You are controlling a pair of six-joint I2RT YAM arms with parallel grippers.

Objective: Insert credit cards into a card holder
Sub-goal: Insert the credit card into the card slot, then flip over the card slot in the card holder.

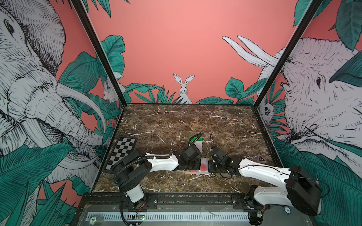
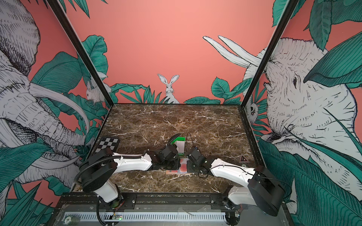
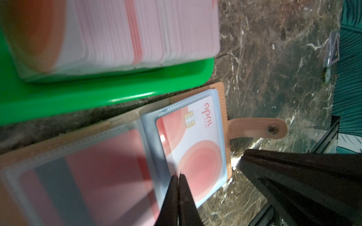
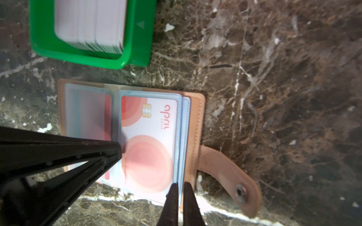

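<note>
Left fingers (image 3: 170, 195) pressed together, tip on near edge of clear plastic sleeve (image 4: 179, 137). Sleeve carries white plastic credit card with red-orange circles (image 4: 152, 125). Tan leather-like folding card holder with snap-stud strap (image 4: 196, 117) lies open, front-centre on brown marble desk (image 1: 176, 121), just before green plastic tray (image 4: 137, 49) of stacked spare cards (image 4: 90, 23). Right fingers (image 4: 172, 199) all but together at sleeves' outer corner; grip unclear. Risks: push skids light holder; snagged sleeve lifts, pages flip; card slips out.
</note>
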